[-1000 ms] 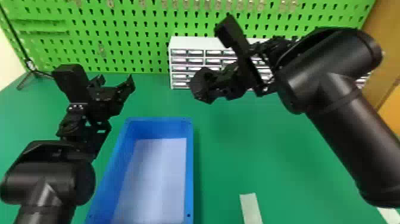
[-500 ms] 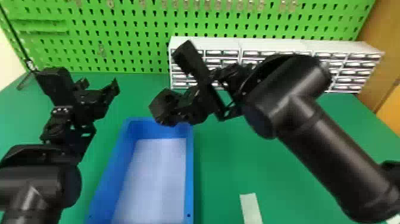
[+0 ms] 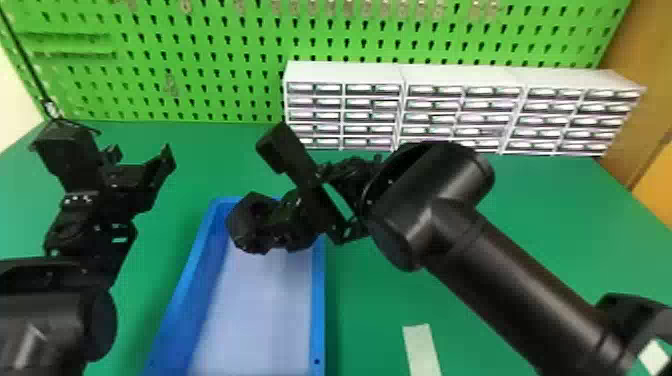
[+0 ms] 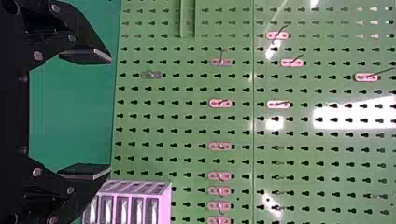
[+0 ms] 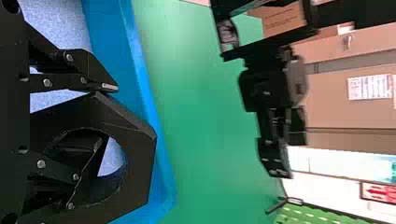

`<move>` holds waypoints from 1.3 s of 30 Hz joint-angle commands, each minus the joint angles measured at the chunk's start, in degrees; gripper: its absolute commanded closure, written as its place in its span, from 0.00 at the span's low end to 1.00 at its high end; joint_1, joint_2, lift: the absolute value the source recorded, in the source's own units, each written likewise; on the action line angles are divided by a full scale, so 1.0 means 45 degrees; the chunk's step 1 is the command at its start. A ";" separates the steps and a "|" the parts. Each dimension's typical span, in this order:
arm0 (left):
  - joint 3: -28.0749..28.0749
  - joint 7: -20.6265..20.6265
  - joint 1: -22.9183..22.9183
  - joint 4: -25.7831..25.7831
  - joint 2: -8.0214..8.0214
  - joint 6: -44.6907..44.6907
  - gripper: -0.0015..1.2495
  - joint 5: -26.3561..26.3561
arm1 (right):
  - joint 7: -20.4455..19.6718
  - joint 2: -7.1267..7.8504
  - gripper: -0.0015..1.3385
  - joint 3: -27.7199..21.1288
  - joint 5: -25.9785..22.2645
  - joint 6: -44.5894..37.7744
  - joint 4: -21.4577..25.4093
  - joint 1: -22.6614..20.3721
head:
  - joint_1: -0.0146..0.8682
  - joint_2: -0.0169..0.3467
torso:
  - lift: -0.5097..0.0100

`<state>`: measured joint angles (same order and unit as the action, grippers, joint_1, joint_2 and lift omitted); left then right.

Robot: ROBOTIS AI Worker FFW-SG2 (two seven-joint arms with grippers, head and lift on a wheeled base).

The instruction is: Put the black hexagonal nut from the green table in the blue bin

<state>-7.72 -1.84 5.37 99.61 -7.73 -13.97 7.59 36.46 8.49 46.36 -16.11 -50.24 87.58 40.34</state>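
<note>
— While the nut [image 5: 140,163] is held over the bin's far end [image 3: 318,300], one wall pinched by the right gripper [image 5: 105,114], fingers nearly closed, what could be spoiled?
— Its landing: if released too near the rim, it could be tipped outside. By the left gripper [image 4: 106,115], gaping wide, nothing is held.

Black left arm [image 3: 50,320], pale dots [image 3: 77,199] near its wrist, black right arm [image 3: 440,185], rounded housings, smooth cylindrical tube [image 3: 515,285], round silver screws [image 5: 41,164] on flat black links [image 5: 56,170]
</note>
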 commanded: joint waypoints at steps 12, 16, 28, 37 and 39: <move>0.0094 0.0000 -0.0022 -0.0066 0.0000 0.0000 0.34 0.0012 | -0.0662 0.0027 0.74 0.1573 -0.0677 0.0423 -0.1082 0.0040 | 0.79 0.12 | 0.80; 0.0114 0.0000 -0.0002 -0.0086 0.0000 0.0000 0.34 0.0012 | -0.0681 0.0047 0.74 0.1613 -0.0795 0.0442 -0.1102 0.0060 | 0.79 0.12 | 0.80; 0.0231 0.0000 0.0056 -0.0105 0.0000 0.0000 0.35 0.0031 | -0.0681 0.0203 0.60 0.1632 -0.0873 0.0559 -0.1082 0.0196 | 0.79 0.12 | 0.80; 0.0231 0.0000 0.0056 -0.0105 0.0000 0.0000 0.38 0.0031 | -0.0681 0.0242 0.33 0.1515 -0.0795 0.0481 -0.1082 0.0196 | 0.79 0.12 | 0.80; 0.0250 0.0000 0.0056 -0.0105 0.0000 0.0000 0.38 0.0031 | -0.0681 0.0242 0.30 0.1495 -0.0795 0.0481 -0.1102 0.0196 | 0.79 0.12 | 0.80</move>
<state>-6.69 -1.84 5.62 99.14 -7.73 -13.97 7.74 33.39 9.58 53.26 -19.76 -48.01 82.69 41.22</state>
